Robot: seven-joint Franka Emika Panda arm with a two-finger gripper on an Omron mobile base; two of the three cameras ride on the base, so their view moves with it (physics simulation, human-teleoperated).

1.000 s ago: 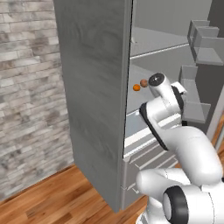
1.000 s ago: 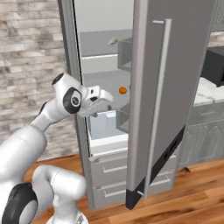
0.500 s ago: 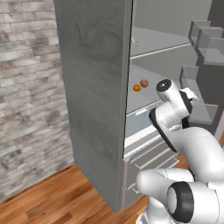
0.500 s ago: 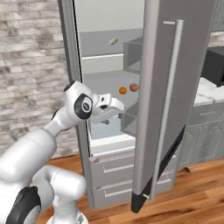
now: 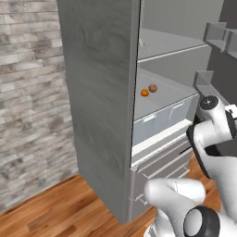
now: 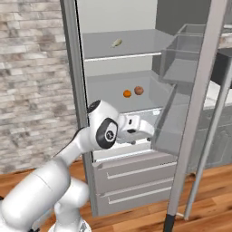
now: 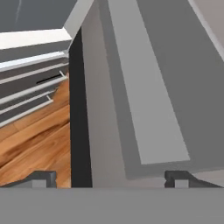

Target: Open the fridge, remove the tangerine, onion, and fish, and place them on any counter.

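Note:
The fridge (image 6: 81,90) stands open, its door (image 6: 204,90) swung out to the right with the silver bar handle (image 6: 216,131) on its outer face. A bright orange tangerine (image 6: 127,94) (image 5: 145,92) lies on the middle shelf, and the reddish-brown onion (image 6: 138,90) (image 5: 152,88) sits just right of it. The fish (image 6: 117,43) rests on the upper shelf. My gripper (image 6: 153,131) (image 7: 109,179) is open, low in front of the crisper, against the door's inner face below the grey door shelves (image 6: 181,63). The marble island counter is partly in view.
A brick wall (image 5: 28,92) runs left of the fridge over a wooden floor (image 5: 55,208). The lower drawers (image 6: 131,181) are closed. Grey cabinets with a pale top (image 6: 222,108) stand behind the open door. My arm (image 5: 213,134) crosses in front of the drawers.
The door has swung wider to the right. My hand has moved rightward and lower along with it, away from the shelf with the tangerine and onion.

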